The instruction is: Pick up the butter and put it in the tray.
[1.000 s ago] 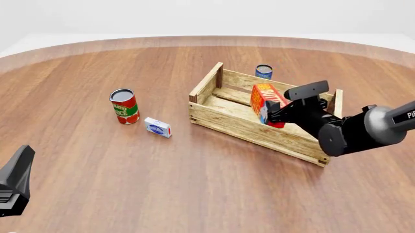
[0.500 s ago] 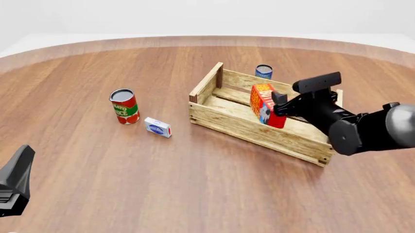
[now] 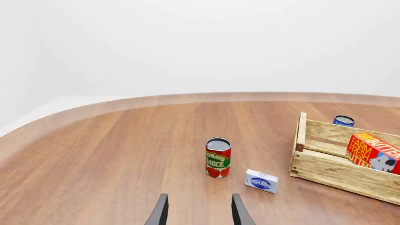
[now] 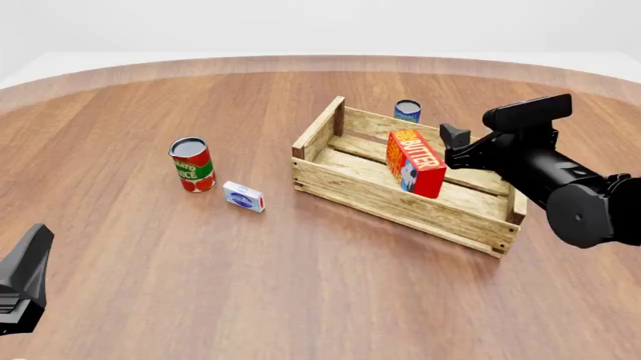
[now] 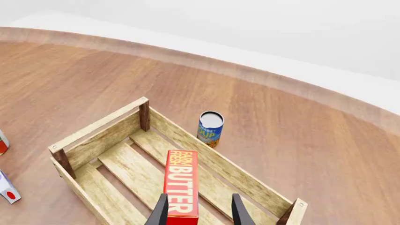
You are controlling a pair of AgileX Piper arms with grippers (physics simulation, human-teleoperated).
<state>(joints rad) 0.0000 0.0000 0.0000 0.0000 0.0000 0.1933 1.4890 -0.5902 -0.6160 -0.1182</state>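
Note:
The butter [image 4: 416,161] is a red carton that stands on edge on the slats inside the tray [image 4: 391,206], clear of any gripper. It also shows in the right wrist view [image 5: 181,187] and the left wrist view [image 3: 374,153]. My right gripper [image 4: 452,150] is open and empty, just right of and above the butter; its fingers [image 5: 160,212] frame the carton's near end without touching it. My left gripper [image 4: 25,274] is open and empty at the near left corner, far from the tray; its fingertips [image 3: 160,213] are spread.
A tomato sauce can [image 4: 191,165] and a small blue-and-white box [image 4: 243,197] stand left of the tray. A blue can [image 4: 407,111] stands just behind the tray's far wall [image 5: 206,154]. The table's curved edge runs along the back.
My right gripper has let go of the butter and drawn back up and to the right. The butter now stands free in the tray. The left arm has not moved.

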